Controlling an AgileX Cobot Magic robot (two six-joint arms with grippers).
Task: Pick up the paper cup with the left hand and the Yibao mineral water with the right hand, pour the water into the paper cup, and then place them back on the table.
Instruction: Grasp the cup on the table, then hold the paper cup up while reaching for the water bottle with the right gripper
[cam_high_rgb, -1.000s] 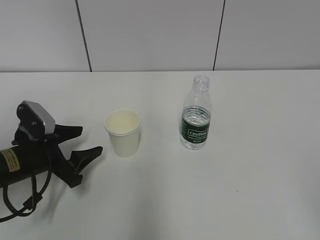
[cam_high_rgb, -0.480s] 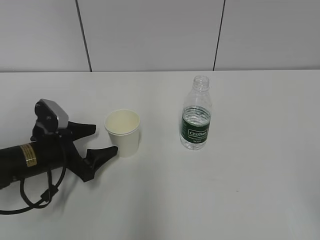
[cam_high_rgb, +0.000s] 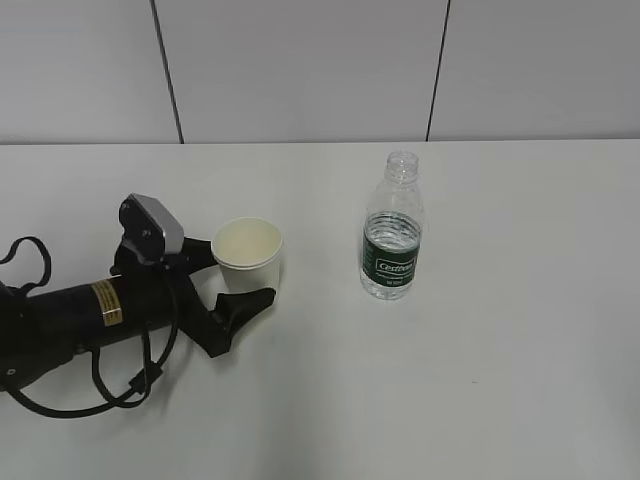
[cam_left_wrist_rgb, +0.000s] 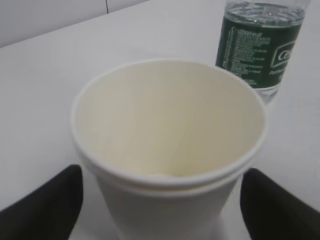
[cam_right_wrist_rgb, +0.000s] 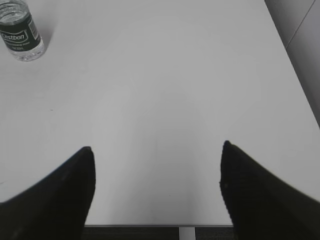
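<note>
The cream-white paper cup (cam_high_rgb: 248, 262) stands upright on the white table (cam_high_rgb: 480, 330), left of centre. My left gripper (cam_high_rgb: 240, 273), on the arm with the yellow sticker, is open, with one finger on each side of the cup. In the left wrist view the cup (cam_left_wrist_rgb: 167, 125) fills the frame between the black fingertips (cam_left_wrist_rgb: 45, 205), with gaps on both sides. The Yibao bottle (cam_high_rgb: 392, 232), clear, uncapped and with a green label, stands upright to the cup's right. It also shows in the left wrist view (cam_left_wrist_rgb: 260, 45) and the right wrist view (cam_right_wrist_rgb: 20, 30). My right gripper (cam_right_wrist_rgb: 156, 147) is open and empty, far from the bottle.
A grey panelled wall (cam_high_rgb: 300, 70) runs behind the table. In the right wrist view the table's edge (cam_right_wrist_rgb: 150, 225) lies just below the right gripper, and another edge (cam_right_wrist_rgb: 295, 70) runs along the right. The right arm is out of the exterior view.
My left arm has moved right along the table, from well left of the cup until its open fingers straddle it. The cup and bottle have not moved.
</note>
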